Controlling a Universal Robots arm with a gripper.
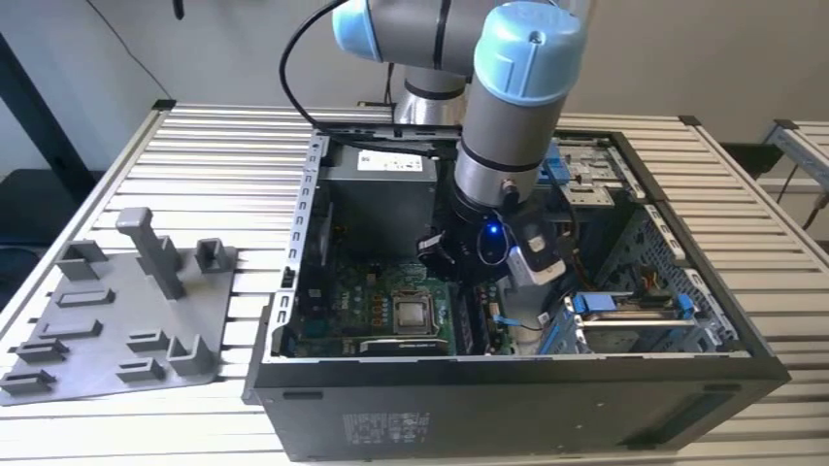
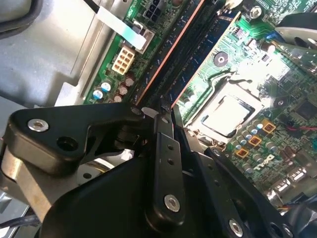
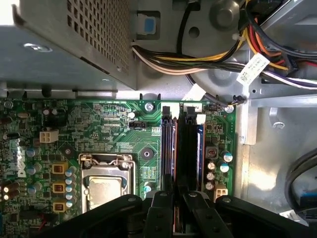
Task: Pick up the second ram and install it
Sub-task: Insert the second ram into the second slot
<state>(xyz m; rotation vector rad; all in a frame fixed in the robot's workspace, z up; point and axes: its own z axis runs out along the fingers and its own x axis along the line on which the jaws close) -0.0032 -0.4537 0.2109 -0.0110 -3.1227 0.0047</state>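
Note:
My gripper (image 3: 179, 197) is down inside the open computer case (image 1: 298, 243), at the memory slots beside the CPU socket (image 3: 106, 191). The second ram (image 3: 188, 148) is a dark narrow stick standing on edge in the slot row, running away from my fingertips. A similar stick (image 3: 168, 144) sits in the slot next to it. In the second wrist view my gripper (image 2: 162, 110) looks shut, its fingers pinched together on the stick's near end. The arm (image 1: 506, 146) reaches down into the case from above.
A grey plastic tray (image 1: 116, 320) with upright posts lies on the slatted table at the exterior view's left. The power supply (image 3: 69, 44) and bundled cables (image 3: 198, 59) crowd the area beyond the slots. A drive cage (image 1: 622, 311) stands at the exterior view's right.

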